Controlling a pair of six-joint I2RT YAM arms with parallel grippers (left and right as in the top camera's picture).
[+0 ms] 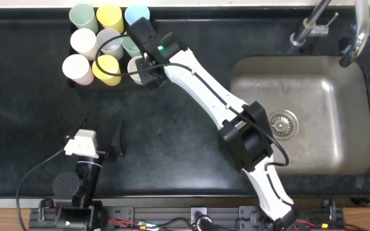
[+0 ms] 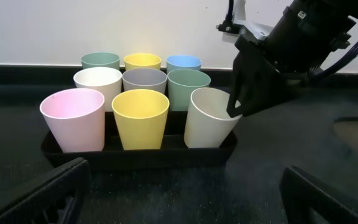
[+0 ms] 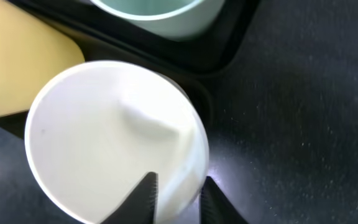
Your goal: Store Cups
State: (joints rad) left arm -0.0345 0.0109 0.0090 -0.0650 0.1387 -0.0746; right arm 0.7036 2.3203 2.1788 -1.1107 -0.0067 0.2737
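**Last cup going into the tray**

The black tray [image 2: 135,160] at the back of the table [image 1: 185,160] holds nine cups in three rows of three. Eight stand upright and settled, among them the pink cup [image 2: 73,118] and the yellow cup [image 2: 140,117] in the near row. The ninth, a cream cup [image 2: 207,121], sits in the near-row corner slot beside the yellow cup. It leans outward rather than standing straight.

The right gripper [image 3: 176,186] has its fingers pinched on this cup's rim, one inside the wall and one outside. The left gripper [image 2: 185,180] rests low over the table, well apart from the tray, with its fingers spread wide and nothing between them.

With every slot filled, the storing looks nearly finished. What seems left is to stand the cream cup upright, release its rim and draw the right arm clear.
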